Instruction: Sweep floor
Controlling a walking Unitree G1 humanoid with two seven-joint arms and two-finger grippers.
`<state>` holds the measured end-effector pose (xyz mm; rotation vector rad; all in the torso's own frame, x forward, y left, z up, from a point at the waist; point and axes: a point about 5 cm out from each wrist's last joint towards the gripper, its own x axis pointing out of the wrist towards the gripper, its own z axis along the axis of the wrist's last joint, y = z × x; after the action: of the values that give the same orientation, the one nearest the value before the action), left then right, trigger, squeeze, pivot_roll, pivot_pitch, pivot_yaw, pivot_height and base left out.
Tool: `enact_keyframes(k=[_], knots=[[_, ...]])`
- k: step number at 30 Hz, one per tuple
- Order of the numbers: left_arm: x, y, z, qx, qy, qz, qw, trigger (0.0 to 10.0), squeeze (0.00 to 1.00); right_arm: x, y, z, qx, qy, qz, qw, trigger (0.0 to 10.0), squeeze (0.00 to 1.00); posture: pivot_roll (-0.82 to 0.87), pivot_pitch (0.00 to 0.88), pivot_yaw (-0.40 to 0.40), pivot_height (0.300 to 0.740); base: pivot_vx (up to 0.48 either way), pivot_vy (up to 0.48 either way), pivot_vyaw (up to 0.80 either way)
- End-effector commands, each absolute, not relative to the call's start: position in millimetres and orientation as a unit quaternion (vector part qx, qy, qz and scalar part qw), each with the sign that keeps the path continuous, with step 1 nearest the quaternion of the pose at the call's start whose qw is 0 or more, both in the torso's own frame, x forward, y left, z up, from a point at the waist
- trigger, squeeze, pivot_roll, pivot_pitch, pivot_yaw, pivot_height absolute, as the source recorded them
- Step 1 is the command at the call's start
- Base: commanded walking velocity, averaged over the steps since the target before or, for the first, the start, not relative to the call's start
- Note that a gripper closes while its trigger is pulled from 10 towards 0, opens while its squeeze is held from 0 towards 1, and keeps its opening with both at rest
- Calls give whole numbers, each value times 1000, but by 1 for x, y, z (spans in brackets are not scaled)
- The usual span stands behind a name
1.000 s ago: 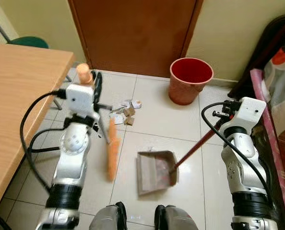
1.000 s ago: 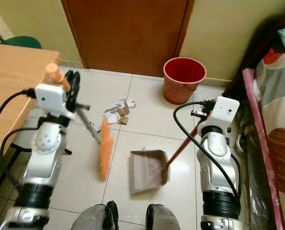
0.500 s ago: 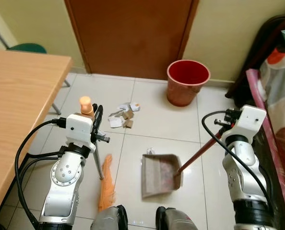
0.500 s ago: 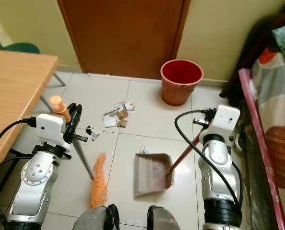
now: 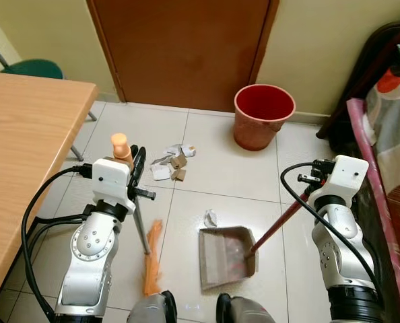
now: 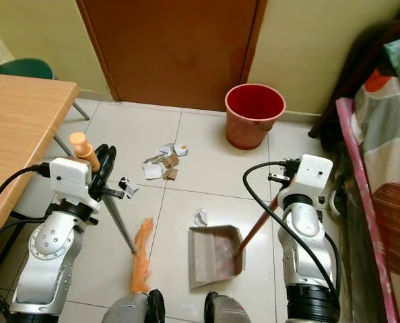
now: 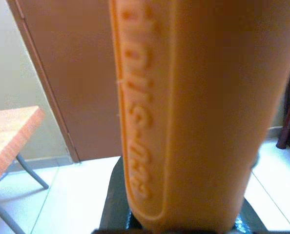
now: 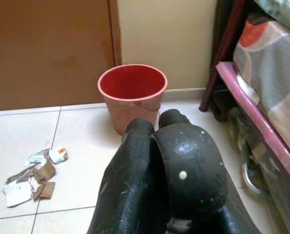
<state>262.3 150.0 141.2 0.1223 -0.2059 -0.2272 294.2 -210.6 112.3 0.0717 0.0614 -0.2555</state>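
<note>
Overhead, left gripper point(image 5: 134, 176) clamps the broom point(image 5: 151, 259); right gripper point(image 5: 306, 182) clamps the dustpan point(image 5: 225, 258) handle.

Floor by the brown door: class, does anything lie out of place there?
Yes. Torn paper and cardboard scraps litter the tiles ahead of the dustpan, and one crumpled white piece lies just outside its mouth, unswept.

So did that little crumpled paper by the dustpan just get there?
No. The crumpled paper lies just past the dustpan mouth, nearer the main scrap pile; a second ago it was already there.
</note>
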Motion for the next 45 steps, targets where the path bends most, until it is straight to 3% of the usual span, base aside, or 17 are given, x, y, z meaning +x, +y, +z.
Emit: enact_keyframes(k=[1,21,32,45], knots=[[260,149,143,55,-106,-113,986,10000,0,294,-214,118,33,19,-134,990,10000,0,-22,154,-30,740,259,0,0],[262,146,143,56,-101,-114,987,10000,0,284,-214,112,40,37,-115,992,10000,0,-24,146,-30,740,261,0,-82],[263,145,143,54,-99,-115,987,10000,0,269,-213,105,29,69,-49,996,10000,0,-27,145,-32,740,261,0,0],[265,146,145,57,-102,-116,986,10000,0,270,-220,104,16,85,-55,995,10000,0,-36,156,-35,740,287,0,0]])
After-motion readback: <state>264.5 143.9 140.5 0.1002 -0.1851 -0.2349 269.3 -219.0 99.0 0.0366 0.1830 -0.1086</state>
